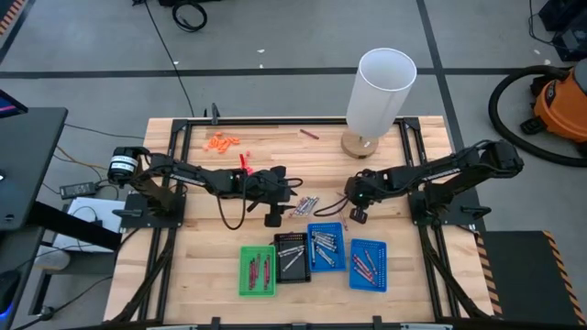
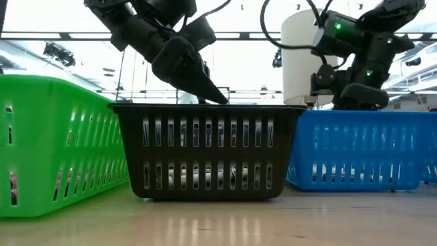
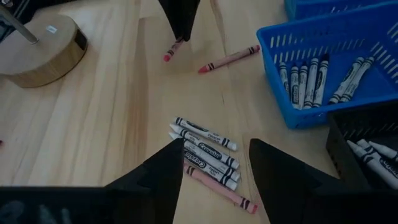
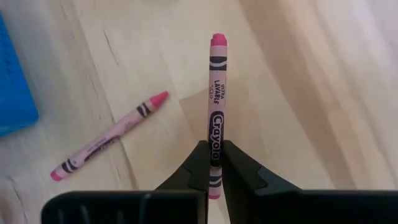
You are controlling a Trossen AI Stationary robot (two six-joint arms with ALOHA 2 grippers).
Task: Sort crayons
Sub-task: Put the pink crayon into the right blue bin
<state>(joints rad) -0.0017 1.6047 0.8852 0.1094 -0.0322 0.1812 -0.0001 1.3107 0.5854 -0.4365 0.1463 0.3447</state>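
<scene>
Several white-wrapped crayons [image 3: 205,151] and one pink crayon [image 3: 221,188] lie side by side on the wooden table. My left gripper [image 3: 216,146] hovers open over them, one finger on each side, touching none. My right gripper [image 4: 215,163] is shut on a pink crayon [image 4: 216,93] just right of the pile [image 1: 308,203]. Another pink crayon [image 4: 109,146] lies flat on the table beside it. The near trays are green [image 1: 258,270], black [image 1: 293,258] and two blue [image 1: 326,246] [image 1: 369,266], each holding crayons. My right gripper pinches the pink crayon between its two fingers, on the wrapper near one end [image 4: 215,149]. The fingers come steeply from above and cross the crayon, which sticks out beside the fingertips. Its free tip [image 3: 168,56] is low over the table; whether it touches I cannot tell.
A white lamp [image 1: 381,90] on a round wooden base [image 3: 40,50] stands at the far right of the table. Orange bits [image 1: 222,142] and a lone dark crayon [image 1: 308,134] lie near the far edge. In the low view the tray walls [image 2: 208,150] hide the tabletop.
</scene>
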